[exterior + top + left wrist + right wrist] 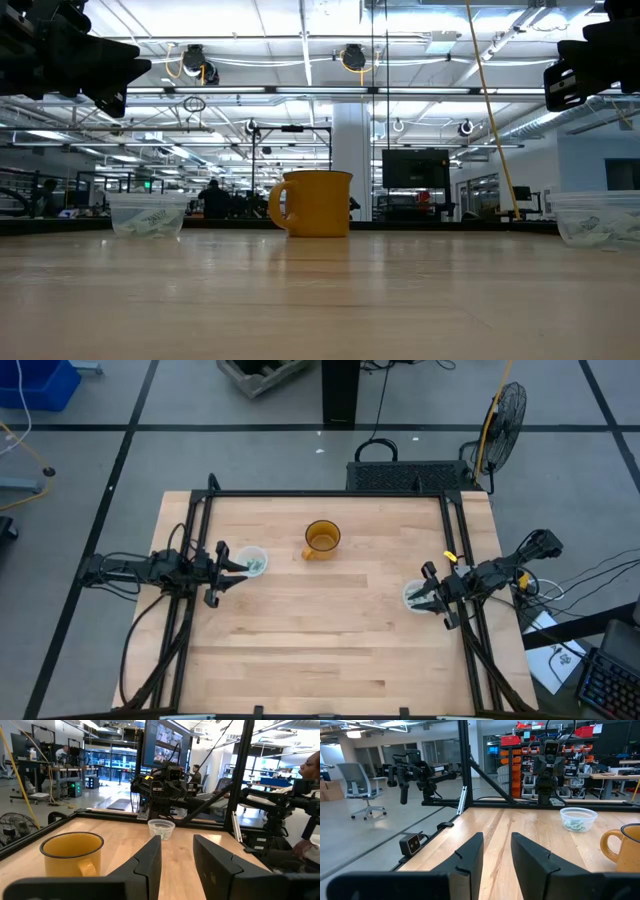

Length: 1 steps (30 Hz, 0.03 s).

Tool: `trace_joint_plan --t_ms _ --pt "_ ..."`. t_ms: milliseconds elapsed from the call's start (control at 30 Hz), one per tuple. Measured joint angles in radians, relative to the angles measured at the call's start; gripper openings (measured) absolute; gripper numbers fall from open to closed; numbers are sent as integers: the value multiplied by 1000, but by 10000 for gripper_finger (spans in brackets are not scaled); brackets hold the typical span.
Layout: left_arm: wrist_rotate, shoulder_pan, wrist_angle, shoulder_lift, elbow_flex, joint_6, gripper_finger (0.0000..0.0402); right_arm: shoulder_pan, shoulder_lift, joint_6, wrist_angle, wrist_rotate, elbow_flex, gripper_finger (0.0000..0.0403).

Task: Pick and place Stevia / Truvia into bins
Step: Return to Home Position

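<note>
The sachets [257, 566] in the left cup [241, 555] are too small to be counted; the right cup [598, 212] is cropped in the low view.

Near half and centre of tabletop [320, 650] left free. Passage blocked by amber mug [322, 539] toward far edge, left cup [252, 561] near left edge, right cup [417, 595] near right edge.

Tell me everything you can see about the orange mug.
The mug is amber-orange and looks opaque, round, with one loop handle turned toward the left arm's side. It stands upright on the wooden table, mid-width toward the far edge, nothing visible inside. Only the table touches it; the left pincer and right pincer are well off.
</note>
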<state>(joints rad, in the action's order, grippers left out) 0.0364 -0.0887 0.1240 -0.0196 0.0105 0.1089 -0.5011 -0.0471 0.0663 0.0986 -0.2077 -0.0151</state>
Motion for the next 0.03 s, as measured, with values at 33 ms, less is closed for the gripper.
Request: trace_joint_plan --t_ms 33 --pt "0 0 0 0 0 0 118 0 0 0 0 0 0 94"
